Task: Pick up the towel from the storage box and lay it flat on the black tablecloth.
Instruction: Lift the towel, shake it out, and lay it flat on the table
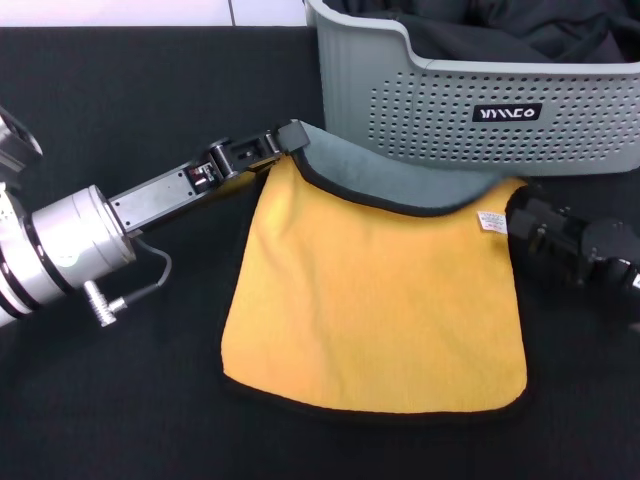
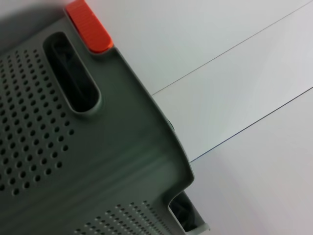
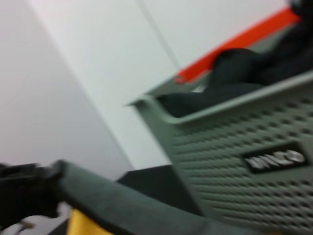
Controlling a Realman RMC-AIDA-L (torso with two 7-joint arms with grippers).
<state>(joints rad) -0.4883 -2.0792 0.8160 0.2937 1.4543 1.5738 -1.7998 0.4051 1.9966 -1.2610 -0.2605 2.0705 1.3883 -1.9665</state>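
The towel lies yellow face up on the black tablecloth, just in front of the storage box. Its far edge is lifted and shows the grey face, with the white tag at the right corner. My left gripper is shut on the far left corner. My right gripper is at the far right corner by the tag and is partly open. In the right wrist view the grey towel edge runs from the left gripper toward the camera, in front of the box.
Plain black fabric fills the storage box, whose black label faces me. The left wrist view shows the box's corner with an orange clip and a white wall behind. The tablecloth extends left of and in front of the towel.
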